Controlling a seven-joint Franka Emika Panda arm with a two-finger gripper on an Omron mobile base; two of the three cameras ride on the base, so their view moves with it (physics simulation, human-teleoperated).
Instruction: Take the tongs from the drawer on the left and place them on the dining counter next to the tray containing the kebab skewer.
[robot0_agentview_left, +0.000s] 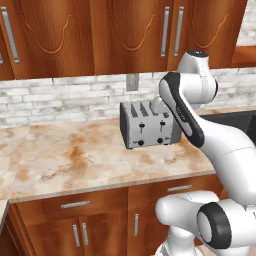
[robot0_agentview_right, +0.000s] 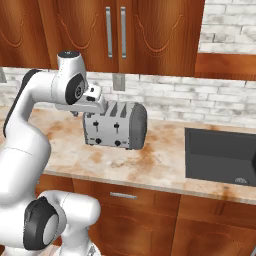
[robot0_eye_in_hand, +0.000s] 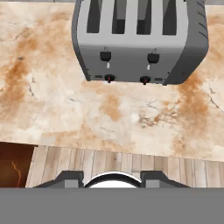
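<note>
A grey four-slot toaster (robot0_agentview_left: 148, 125) stands on the wall counter (robot0_agentview_left: 60, 160), the arm's hand raised just in front of it. The drawer (robot0_agentview_left: 75, 204) below is closed — the tongs can't be seen. Both base views show the sink (robot0_agentview_right: 220, 155). The gripper (robot0_eye_in_hand: 112, 178) is parted — its fingers show wide apart in the hand view.

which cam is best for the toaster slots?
Hand view: the toaster is seen from above, all four slots open to the camera, levers and knobs clear. Left base view shows its front with the arm covering the right end; right base view shows it obliquely.
</note>
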